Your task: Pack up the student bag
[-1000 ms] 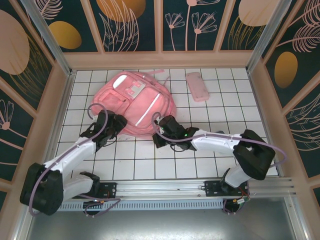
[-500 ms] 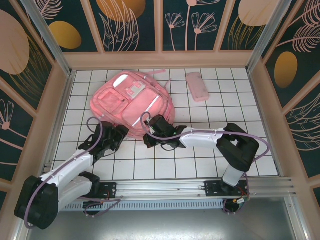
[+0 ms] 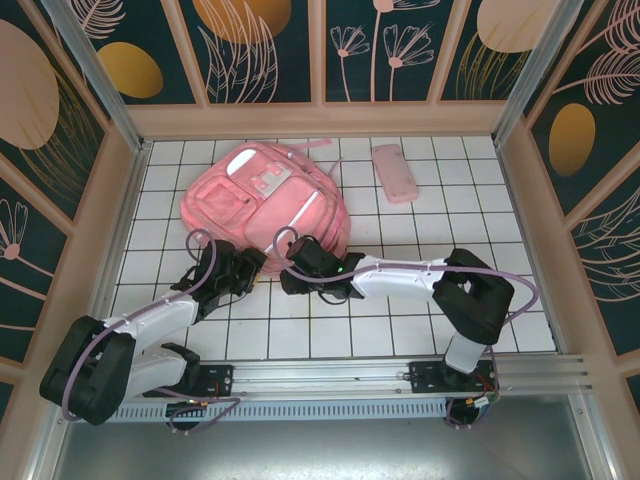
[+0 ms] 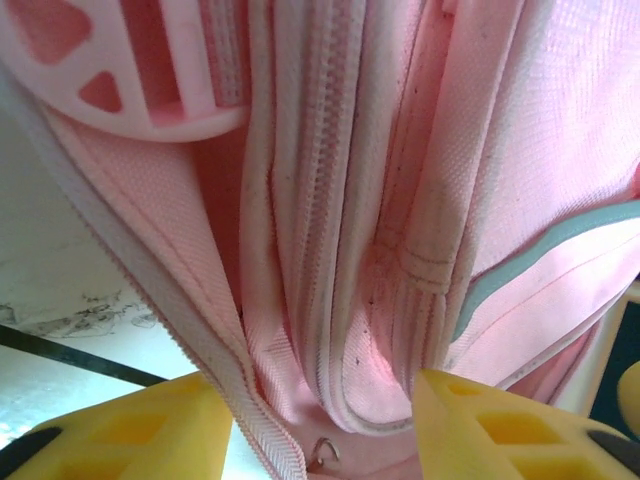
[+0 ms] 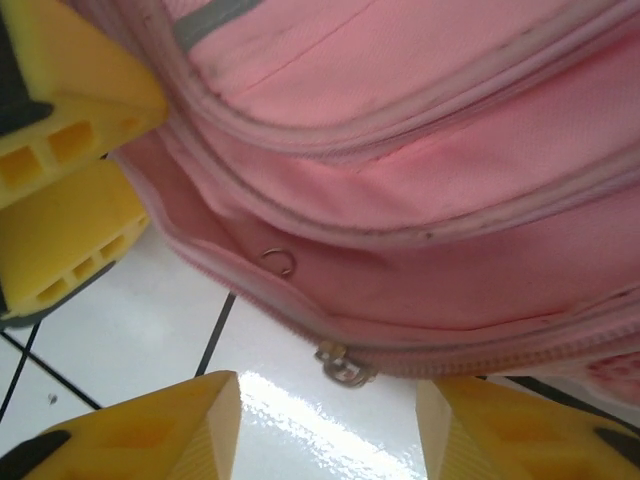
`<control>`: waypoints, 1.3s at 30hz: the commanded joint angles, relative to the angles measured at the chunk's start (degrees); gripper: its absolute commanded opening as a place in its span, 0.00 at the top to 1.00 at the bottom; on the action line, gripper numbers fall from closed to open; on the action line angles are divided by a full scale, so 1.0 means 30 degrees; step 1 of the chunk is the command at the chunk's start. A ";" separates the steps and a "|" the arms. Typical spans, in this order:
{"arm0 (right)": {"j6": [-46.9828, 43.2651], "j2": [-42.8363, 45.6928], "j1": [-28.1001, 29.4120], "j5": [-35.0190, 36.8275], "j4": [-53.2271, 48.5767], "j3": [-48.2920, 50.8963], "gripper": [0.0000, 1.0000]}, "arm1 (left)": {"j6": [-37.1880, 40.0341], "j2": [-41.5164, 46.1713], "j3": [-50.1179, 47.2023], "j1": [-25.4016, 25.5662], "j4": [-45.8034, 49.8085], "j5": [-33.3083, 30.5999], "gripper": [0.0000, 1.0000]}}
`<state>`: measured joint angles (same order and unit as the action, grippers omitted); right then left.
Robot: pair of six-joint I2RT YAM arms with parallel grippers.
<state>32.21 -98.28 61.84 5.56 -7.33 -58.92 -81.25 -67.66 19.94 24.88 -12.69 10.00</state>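
Both arms stretch low toward the student bag (image 3: 265, 200); right pincer (image 5: 325, 390) parted at its hem, left pincer (image 4: 320, 390) parted too

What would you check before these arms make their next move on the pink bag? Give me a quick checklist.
1. Open right end effector: ok, bare tile shows between its fingers.
2. Reach to zipper pull: ok, it sits just ahead of those fingers.
3. Grip of left end effector on student bag: cannot tell, fabric fills the gap.
4. Opening of the bag for packing: cannot tell.
5. Packing of pencil pouch: not ok, it lies on the table to the right of the bag.
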 commanded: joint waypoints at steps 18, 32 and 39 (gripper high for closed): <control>-0.1019 -0.2869 0.0188 0.1105 -0.1200 -0.2497 0.61 | -0.1275 -0.1048 -0.1234 0.0274 -0.2181 -0.0200 0.80; -0.3768 -0.3859 0.0679 0.1164 -0.1029 -0.2667 0.67 | -0.0839 -0.2055 -0.0789 0.0283 -0.2513 0.0025 1.00; -0.3672 -0.3813 0.0684 0.2360 -0.1482 -0.2877 0.86 | -0.0741 -0.1744 -0.0789 0.0282 -0.2133 -0.0340 1.00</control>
<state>21.82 -108.73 63.40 10.57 -11.53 -66.89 -84.29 -73.03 16.40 25.30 -17.87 9.61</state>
